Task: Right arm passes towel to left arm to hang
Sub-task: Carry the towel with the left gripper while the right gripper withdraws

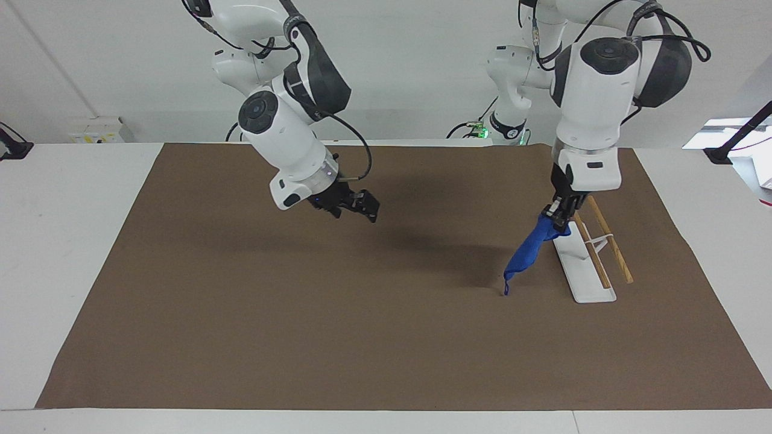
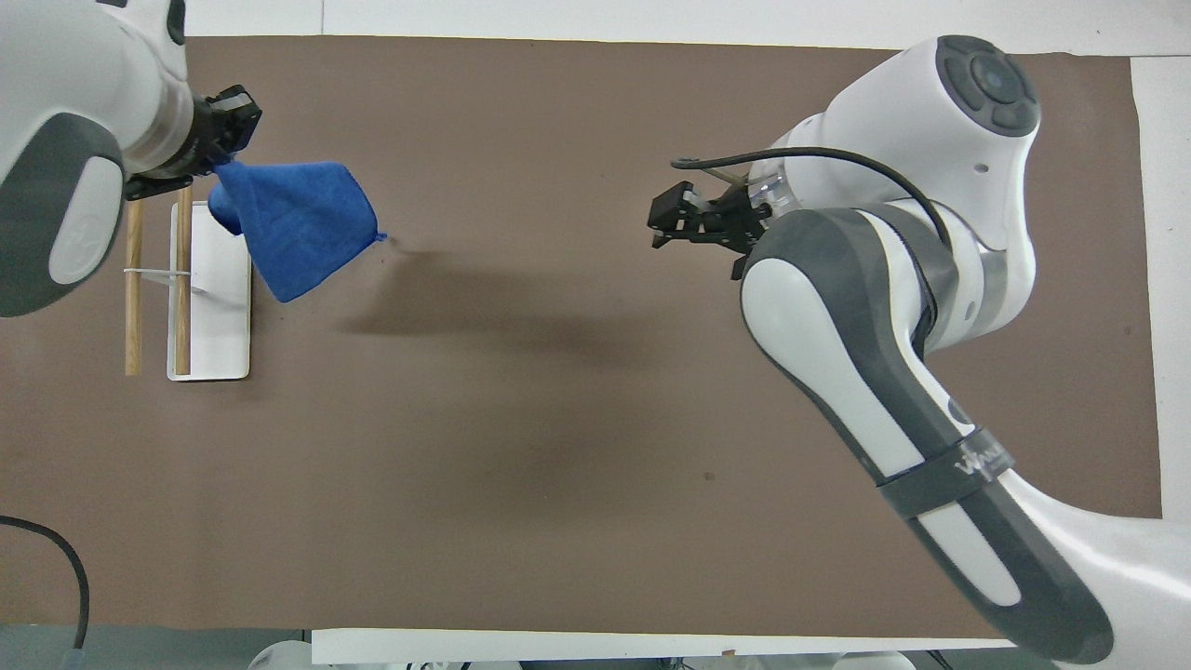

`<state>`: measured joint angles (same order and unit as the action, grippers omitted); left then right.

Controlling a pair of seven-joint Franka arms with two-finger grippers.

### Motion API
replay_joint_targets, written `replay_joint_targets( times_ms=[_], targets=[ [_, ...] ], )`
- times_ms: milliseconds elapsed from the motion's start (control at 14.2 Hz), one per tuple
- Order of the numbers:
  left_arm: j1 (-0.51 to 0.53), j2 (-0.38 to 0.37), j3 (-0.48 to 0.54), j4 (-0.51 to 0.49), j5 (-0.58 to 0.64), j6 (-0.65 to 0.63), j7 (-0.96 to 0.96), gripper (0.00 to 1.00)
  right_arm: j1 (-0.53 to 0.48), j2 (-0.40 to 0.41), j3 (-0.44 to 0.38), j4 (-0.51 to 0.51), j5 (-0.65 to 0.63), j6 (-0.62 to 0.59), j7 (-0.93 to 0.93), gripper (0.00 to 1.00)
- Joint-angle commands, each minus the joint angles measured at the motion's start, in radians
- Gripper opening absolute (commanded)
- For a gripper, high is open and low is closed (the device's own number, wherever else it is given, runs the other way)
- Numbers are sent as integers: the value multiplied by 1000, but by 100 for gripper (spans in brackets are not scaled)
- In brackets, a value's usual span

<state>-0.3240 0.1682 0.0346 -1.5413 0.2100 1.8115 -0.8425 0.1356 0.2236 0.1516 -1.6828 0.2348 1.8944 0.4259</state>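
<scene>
Left pincer [image 1: 558,218] grips the towel [image 1: 528,252] by one corner beside the rack [image 1: 588,256]. Lift higher before draping, so it clears the wooden rails [image 1: 610,239]. Right pincer [image 1: 356,208] idle, empty, jaws apart.

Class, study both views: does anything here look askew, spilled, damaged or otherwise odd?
Nothing stands out. The towel hangs bunched from the left end effector beside the rack, which stands upright on the mat. The right end effector hangs empty over the mat.
</scene>
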Motion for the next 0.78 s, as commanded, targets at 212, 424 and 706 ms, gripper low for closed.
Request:
replay_joint_targets(
  times_ms=[212,424,706],
  targets=[
    [158,-104,-9,-251,23,207,207,0,-258,-128,9,2,-258,-110,-369,99],
    [242,-111,-7,-298,25,317,287,0,-277,-211,5,47,-294,-217,-384,99],
    [330,-131,-7,-367,25,429,379,0,-321,-181,8,274,-333,-482,-427,99]
  ],
)
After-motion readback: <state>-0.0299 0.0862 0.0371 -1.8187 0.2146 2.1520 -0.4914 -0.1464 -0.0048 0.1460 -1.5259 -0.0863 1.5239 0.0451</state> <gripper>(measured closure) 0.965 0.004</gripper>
